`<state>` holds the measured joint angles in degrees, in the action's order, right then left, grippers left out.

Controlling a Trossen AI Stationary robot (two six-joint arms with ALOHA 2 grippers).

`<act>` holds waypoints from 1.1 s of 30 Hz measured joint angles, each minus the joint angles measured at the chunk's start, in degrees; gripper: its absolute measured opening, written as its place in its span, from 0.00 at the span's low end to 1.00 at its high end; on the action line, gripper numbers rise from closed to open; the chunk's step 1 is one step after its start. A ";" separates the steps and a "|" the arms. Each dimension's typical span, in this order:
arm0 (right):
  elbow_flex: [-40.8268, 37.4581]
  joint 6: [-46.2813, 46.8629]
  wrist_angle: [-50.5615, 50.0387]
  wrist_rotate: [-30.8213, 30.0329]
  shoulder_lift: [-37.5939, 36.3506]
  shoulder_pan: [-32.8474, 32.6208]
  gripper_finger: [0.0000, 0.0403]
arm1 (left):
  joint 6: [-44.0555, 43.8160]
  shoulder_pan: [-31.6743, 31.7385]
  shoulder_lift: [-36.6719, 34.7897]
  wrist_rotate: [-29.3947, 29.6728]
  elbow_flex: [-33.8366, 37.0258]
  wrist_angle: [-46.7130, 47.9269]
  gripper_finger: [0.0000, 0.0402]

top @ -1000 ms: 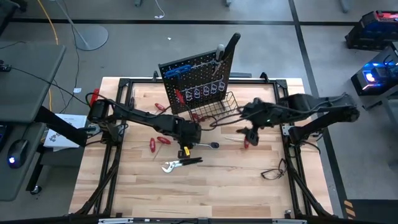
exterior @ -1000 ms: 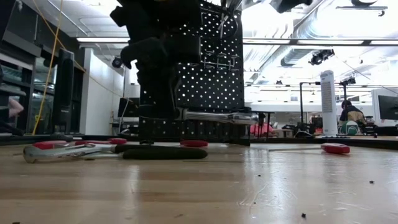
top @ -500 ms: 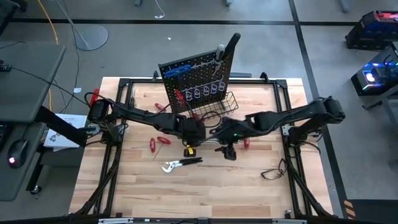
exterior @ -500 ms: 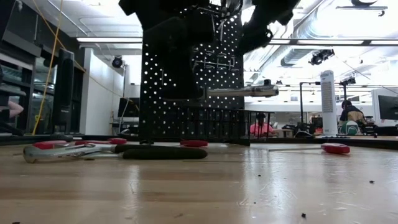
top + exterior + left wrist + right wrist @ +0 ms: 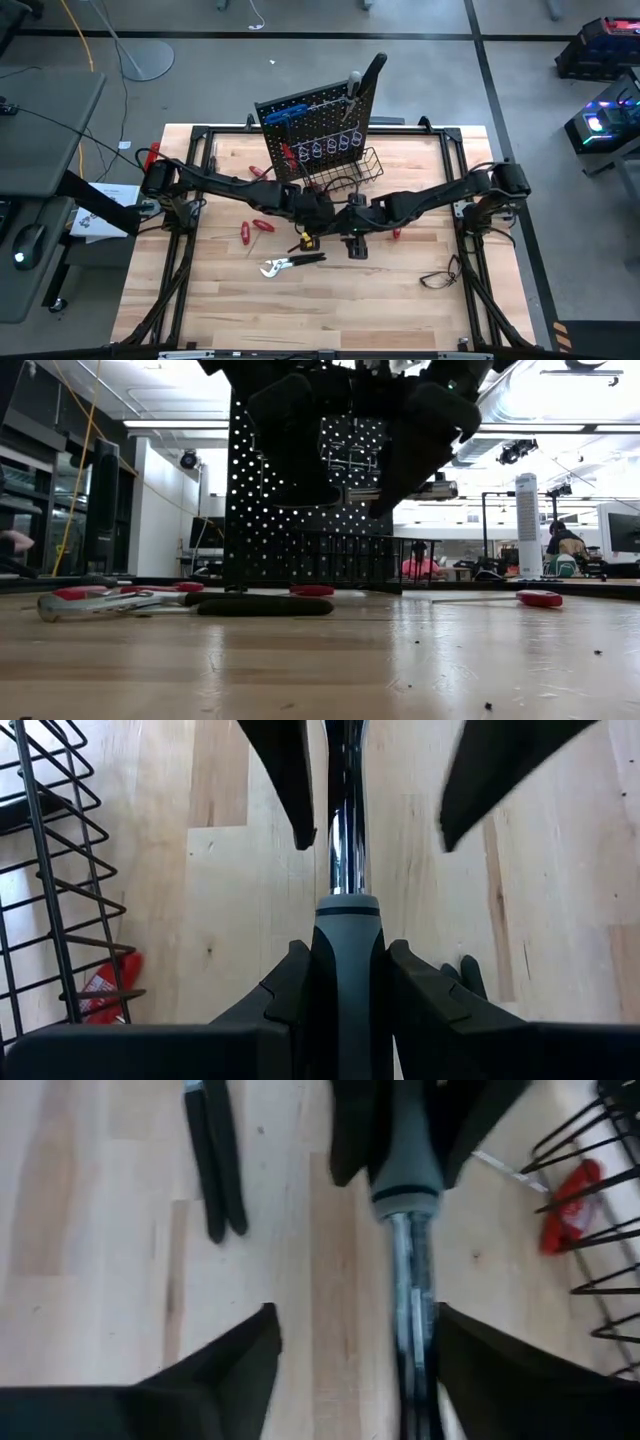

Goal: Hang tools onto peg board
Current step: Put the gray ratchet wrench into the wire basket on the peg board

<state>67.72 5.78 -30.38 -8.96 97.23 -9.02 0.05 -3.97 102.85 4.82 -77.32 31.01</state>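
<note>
The left gripper (image 5: 340,982) pinched a grey-handled ratchet wrench above mid-table, in front of the peg board (image 5: 318,130); the right gripper (image 5: 345,1355) stood spread around its shaft (one finger touching); closing off-centre risked knocking it askew.

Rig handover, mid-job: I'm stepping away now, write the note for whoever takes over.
Left gripper: shut on the grey handle of a chrome-shafted tool, held above mid-table in front of the peg board.
Right gripper: jaws open on either side of that tool's shaft, not yet clamped; looks like a handover.
Done: several tools already hang on the board.
Left: the pliers and red-handled screwdrivers lie on the table; another red-handled one lies by the wire basket.
</note>
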 joint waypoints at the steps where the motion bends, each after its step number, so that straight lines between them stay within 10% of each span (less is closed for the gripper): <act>1: 0.00 0.00 0.20 -0.80 -0.11 -0.14 0.54 | 0.00 0.00 0.00 0.04 0.00 0.05 0.21; 7: 0.00 0.19 0.40 -2.77 -1.61 -0.43 0.07 | 0.06 -0.07 -0.04 0.19 -0.02 0.03 0.21; 15: 4.82 0.15 -7.04 -1.65 -1.96 -0.43 0.07 | -3.28 0.00 -1.28 -1.79 -0.15 -0.25 0.22; 24: 8.11 -7.07 -17.74 -3.15 -7.40 2.70 0.07 | -12.74 -0.38 -10.25 -2.47 -0.09 10.52 0.62; 33: 8.11 -26.18 -16.12 -7.51 -8.43 12.13 0.07 | -28.65 -7.98 -21.68 6.90 8.74 4.39 0.62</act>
<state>75.83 -20.40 -46.50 -16.47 88.80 3.10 -28.59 -11.94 81.17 11.72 -68.58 35.40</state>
